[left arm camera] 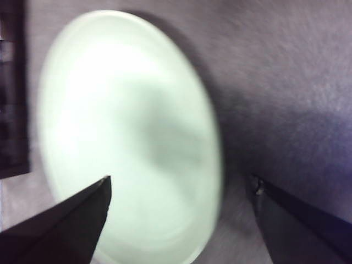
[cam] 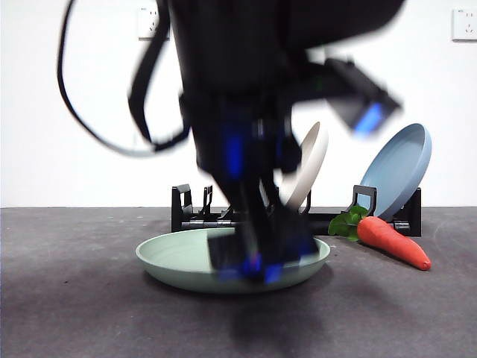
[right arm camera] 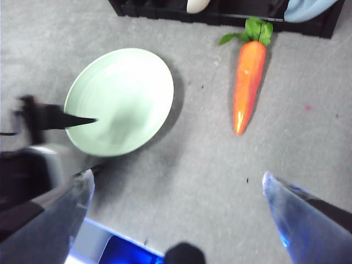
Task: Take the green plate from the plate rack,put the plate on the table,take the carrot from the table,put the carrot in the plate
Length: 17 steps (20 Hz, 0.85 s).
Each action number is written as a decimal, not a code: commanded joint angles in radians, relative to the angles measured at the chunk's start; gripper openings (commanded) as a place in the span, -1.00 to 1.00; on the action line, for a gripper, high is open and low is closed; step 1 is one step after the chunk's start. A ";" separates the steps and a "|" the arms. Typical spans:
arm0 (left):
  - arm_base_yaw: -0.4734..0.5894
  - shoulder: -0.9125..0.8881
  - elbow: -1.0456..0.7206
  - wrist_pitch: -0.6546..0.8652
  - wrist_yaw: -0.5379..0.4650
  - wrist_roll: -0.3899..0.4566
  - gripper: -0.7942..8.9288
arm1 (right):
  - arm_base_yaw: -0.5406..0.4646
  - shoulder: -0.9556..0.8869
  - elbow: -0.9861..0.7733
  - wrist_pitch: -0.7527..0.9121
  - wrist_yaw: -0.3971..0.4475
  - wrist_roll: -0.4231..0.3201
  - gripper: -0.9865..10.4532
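Observation:
The green plate [cam: 179,257] [left arm camera: 126,110] [right arm camera: 126,93] lies flat on the table [cam: 74,298], in front of the plate rack [cam: 186,212] [right arm camera: 165,11]. My left gripper [cam: 253,261] [left arm camera: 180,184] is low at the plate's near rim and blurred. It is open, with one jaw over the plate and the other over bare table. The carrot [cam: 391,240] [right arm camera: 247,82] lies to the plate's right, its leafy top against the rack. High above the table between plate and carrot, my right gripper [right arm camera: 177,177] stands open and holds nothing.
A cream plate [cam: 311,160] [right arm camera: 195,5] stands in the rack's middle. A blue plate [cam: 402,168] [right arm camera: 308,8] leans at the rack's right end, just behind the carrot's top. The white wall rises behind the rack.

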 commanded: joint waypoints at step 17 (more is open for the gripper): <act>-0.063 -0.759 0.172 -0.159 0.336 -0.436 0.01 | 0.067 0.759 0.000 0.736 0.164 0.030 0.26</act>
